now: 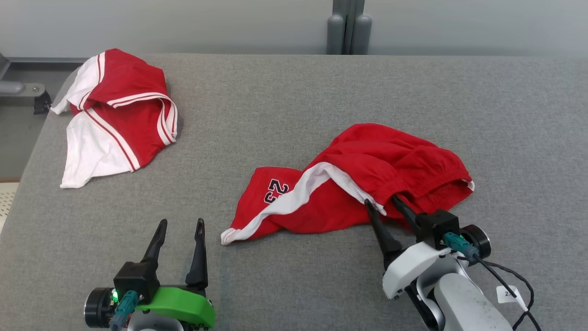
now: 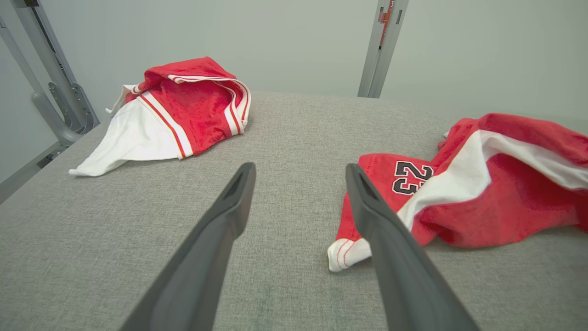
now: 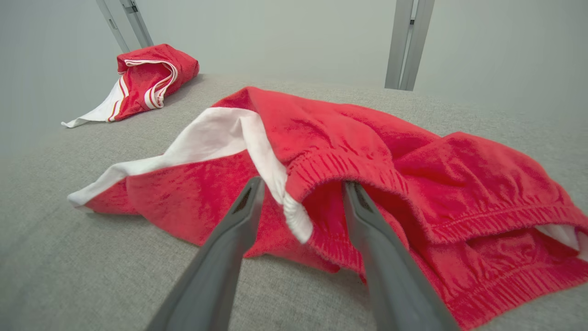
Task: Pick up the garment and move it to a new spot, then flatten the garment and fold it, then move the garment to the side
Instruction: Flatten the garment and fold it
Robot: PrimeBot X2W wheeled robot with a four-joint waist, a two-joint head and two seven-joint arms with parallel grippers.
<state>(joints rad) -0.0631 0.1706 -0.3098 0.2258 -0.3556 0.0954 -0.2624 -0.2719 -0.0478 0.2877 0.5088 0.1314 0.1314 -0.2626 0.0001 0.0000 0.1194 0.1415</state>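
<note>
Left gripper [image 1: 181,221] is spread wide and empty over the grey table [image 1: 294,92]. Right gripper [image 1: 380,199] has its fingers apart, straddling the waistband of the crumpled red shorts [image 1: 367,161] directly ahead. One tip is hidden inside the fold, and nothing is pinched. Far beyond the left gripper lies another bunched red-and-white garment [image 1: 119,105].

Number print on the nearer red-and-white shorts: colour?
Black digits with white outline, on the red shorts leg; clearest in the left wrist view.
</note>
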